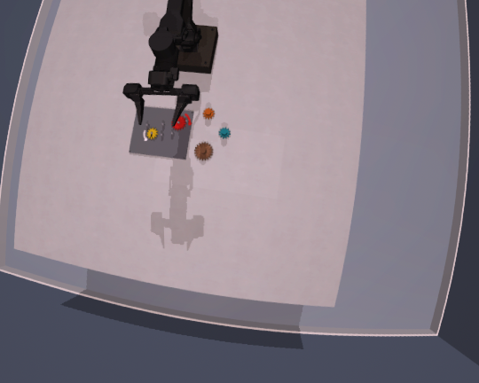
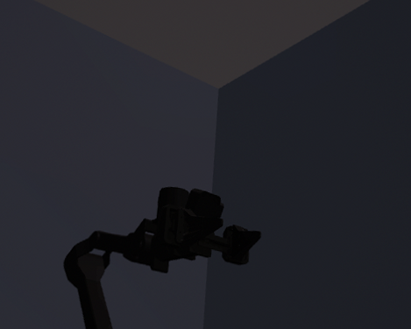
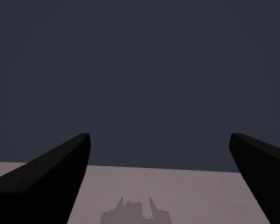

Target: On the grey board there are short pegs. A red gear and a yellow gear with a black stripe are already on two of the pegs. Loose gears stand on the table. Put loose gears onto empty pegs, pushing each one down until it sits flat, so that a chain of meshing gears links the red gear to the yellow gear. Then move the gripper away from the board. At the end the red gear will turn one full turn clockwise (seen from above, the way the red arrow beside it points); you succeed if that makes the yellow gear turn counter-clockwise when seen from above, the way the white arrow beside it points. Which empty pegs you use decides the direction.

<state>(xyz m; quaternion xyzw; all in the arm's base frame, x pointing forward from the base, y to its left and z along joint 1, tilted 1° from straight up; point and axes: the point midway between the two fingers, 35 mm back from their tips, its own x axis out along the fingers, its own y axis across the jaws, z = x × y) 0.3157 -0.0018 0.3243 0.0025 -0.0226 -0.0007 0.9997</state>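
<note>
The jaws are wide apart, with open air between them. Short pegs (image 1: 162,134) stick up between the yellow gear (image 1: 152,135) and the red gear (image 1: 179,123), so a low path across the grey board (image 1: 156,149) would bump them. Beside the board, the brown gear (image 1: 204,151) stands very near its edge. Gaps lie between it, the orange gear (image 1: 208,113) and the blue-green gear (image 1: 224,132).

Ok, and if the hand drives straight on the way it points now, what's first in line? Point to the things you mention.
Probably the far wall; the hand (image 1: 158,124) (image 2: 242,227) (image 3: 160,140) points roughly level, well above the table. Depth is unclear.
</note>
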